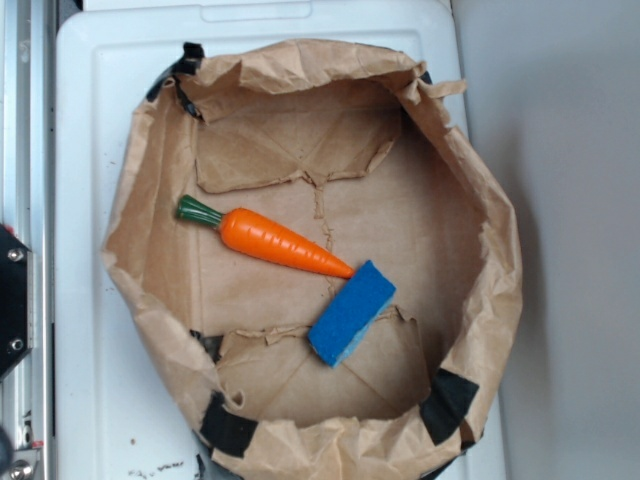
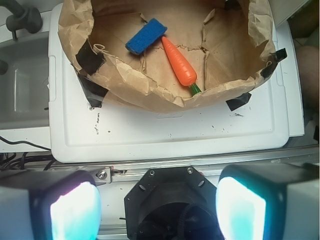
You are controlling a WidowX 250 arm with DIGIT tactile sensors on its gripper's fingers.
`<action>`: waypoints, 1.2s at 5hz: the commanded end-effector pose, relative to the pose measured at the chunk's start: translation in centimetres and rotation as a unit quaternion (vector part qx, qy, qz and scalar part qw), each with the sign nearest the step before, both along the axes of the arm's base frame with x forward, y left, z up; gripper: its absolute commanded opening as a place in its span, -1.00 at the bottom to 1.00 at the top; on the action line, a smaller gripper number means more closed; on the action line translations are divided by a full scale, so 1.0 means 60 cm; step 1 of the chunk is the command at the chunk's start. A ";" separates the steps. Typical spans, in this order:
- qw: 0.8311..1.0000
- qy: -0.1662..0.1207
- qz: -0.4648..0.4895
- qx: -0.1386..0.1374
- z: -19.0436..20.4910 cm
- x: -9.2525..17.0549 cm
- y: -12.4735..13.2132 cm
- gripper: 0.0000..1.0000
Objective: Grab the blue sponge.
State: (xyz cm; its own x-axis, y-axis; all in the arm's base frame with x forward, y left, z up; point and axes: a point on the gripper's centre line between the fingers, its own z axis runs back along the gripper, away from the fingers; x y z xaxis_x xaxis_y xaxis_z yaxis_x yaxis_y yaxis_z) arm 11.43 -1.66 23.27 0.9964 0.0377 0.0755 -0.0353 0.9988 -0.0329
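sponge look: blue sponge (image 1: pixel 352 312) is small, flat, rectangular; bright blue top w/ paler light-blue layer along one long edge; shorter than the carrot (image 1: pixel 283 241).
sponge spot: lies flat on floor of the brown paper bag (image 1: pixel 480 200), angled, one corner touching the carrot's pointed tip.
carrot: orange toy w/ green stem, lying diagonal in the bag, stem end away from sponge.
bag: rolled-down crumpled rim, black tape patches, sits on white lid (image 1: pixel 85 150).
claw: claw (image 2: pixel 159 210) is spread wide, nothing between fingers (image 2: pixel 75 210); well apart from the bag, outside its rim, per wrist view.
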 end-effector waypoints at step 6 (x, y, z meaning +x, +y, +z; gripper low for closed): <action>0.994 -0.015 0.098 -0.045 -0.018 0.166 -0.067 1.00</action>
